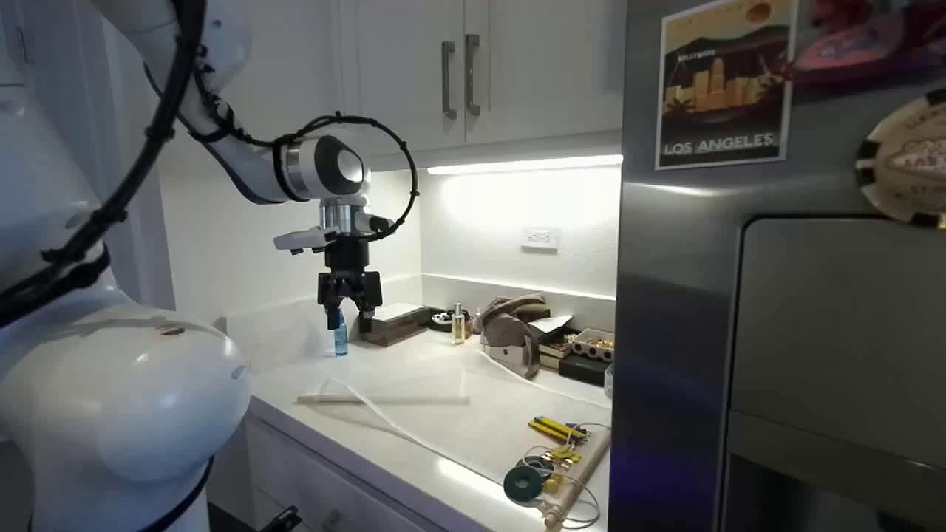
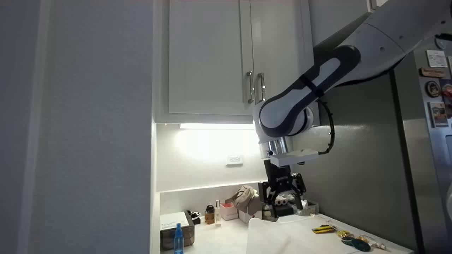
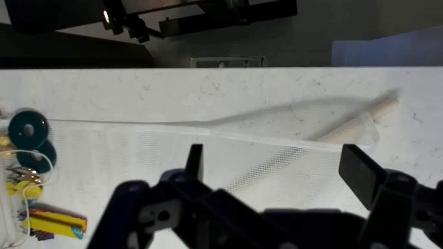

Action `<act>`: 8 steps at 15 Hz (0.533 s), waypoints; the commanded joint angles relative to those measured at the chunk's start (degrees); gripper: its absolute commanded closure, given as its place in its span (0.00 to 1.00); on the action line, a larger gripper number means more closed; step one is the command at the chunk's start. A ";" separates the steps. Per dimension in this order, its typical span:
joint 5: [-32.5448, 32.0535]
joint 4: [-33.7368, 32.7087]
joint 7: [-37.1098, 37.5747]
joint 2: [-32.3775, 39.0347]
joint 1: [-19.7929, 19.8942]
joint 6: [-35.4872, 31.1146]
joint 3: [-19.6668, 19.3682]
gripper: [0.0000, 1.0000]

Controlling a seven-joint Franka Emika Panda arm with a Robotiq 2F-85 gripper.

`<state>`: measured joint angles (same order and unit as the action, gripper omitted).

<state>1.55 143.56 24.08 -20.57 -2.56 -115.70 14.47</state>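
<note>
My gripper (image 3: 273, 162) is open with nothing between its fingers. In an exterior view the gripper (image 1: 349, 319) points down, well above the counter. It also shows in an exterior view (image 2: 286, 208). Below it a white mesh sheet (image 3: 138, 155) lies spread on the counter, its hem raised in a fold near the right finger in the wrist view. A light wooden rod (image 3: 386, 107) lies partly under the mesh at that end; it also shows in an exterior view (image 1: 384, 400). Another wooden rod (image 1: 580, 473) lies at the far end with dark green rings (image 1: 523, 484) and a yellow packet (image 1: 554, 428).
A blue bottle (image 1: 341, 340), a lidded box (image 1: 399, 325), a perfume bottle (image 1: 457, 329), a beige fabric item (image 1: 510, 336) and small trays (image 1: 595, 343) stand along the back. A fridge (image 1: 680, 295) bounds one side. Cabinets (image 1: 547, 74) hang above. The counter's front edge (image 3: 221, 68) shows.
</note>
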 commanded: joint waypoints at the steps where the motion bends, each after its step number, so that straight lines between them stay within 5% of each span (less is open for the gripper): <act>1: -0.37 -0.05 0.29 0.09 -1.01 0.07 -0.99 0.00; 8: 0.93 8.63 7.05 -9.31 -1.63 -19.91 0.31 0.00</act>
<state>1.60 146.70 27.42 -23.48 -3.35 -128.97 14.21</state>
